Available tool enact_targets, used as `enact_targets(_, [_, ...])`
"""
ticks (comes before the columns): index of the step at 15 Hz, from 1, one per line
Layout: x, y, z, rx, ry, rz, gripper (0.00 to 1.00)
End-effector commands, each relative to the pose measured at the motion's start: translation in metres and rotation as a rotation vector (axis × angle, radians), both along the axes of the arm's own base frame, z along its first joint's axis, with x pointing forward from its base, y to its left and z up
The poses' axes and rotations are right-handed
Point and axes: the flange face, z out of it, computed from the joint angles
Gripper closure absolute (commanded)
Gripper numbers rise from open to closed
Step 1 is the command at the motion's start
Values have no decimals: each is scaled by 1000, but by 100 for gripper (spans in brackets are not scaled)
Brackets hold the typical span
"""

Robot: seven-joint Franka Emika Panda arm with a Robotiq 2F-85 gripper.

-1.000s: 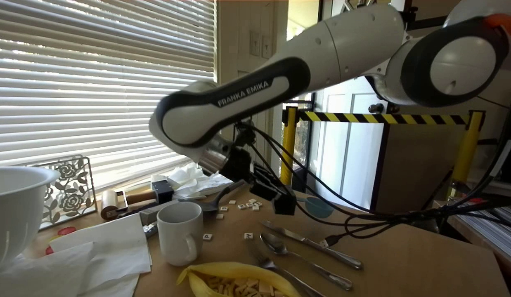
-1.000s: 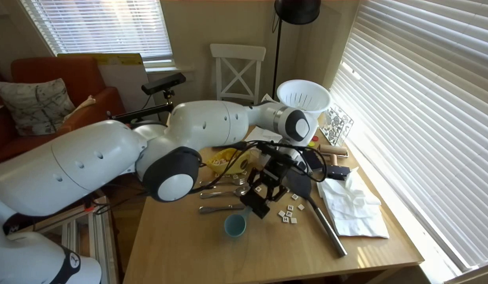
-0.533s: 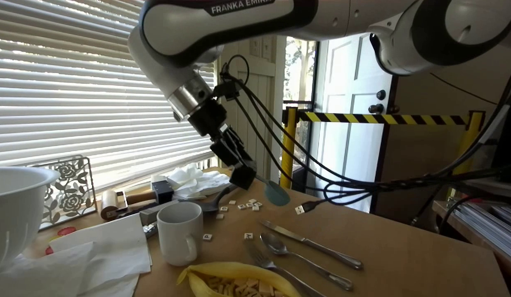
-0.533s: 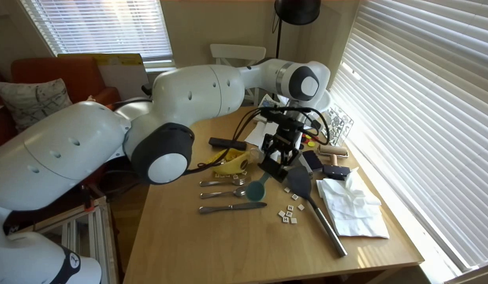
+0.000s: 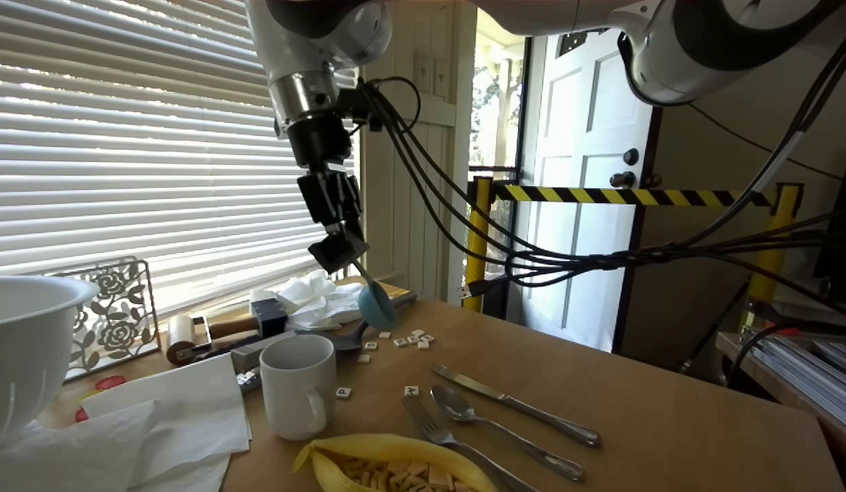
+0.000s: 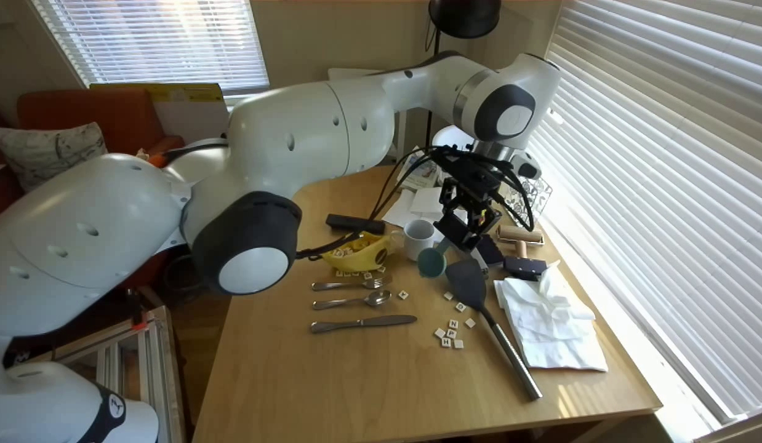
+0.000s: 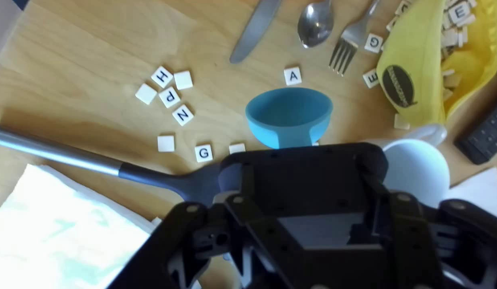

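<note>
My gripper [image 5: 341, 236] hangs above the table, pointing steeply down, its fingers shut on a black block [image 7: 304, 176]. Out of the block's edge comes the handle of a blue-green scoop [image 7: 290, 108]; how the two join is hidden. In both exterior views the scoop [image 6: 431, 263] dangles tilted below the block, clear of the tabletop. Under it in the wrist view lie letter tiles [image 7: 182, 115] and the dark head of a spatula [image 7: 168, 180], partly covered by the block. A white mug [image 6: 418, 239] stands close beside, also partly covered in the wrist view.
A yellow banana-shaped pouch [image 6: 359, 258] with tiles lies beyond the mug. Knife [image 6: 368, 323], spoon [image 6: 350, 302] and fork [image 6: 349, 285] lie side by side. A white cloth [image 6: 553, 326] lies by the window blinds. A white bowl [image 5: 33, 355] stands at the table's end.
The gripper has risen, swung toward the mug and the window, and turned more steeply downward. Block and scoop have travelled with it, away from the cutlery.
</note>
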Motion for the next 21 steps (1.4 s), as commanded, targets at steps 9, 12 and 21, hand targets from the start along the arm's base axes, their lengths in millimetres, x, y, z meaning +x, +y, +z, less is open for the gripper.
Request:
enact_targets(9, [13,-17,-5,69,-87,-186,65])
enact_targets(12, [15,-27,-21,38,-84,-341,65])
enact_targets(21, [13,-72,-61,72,-148,-615,65])
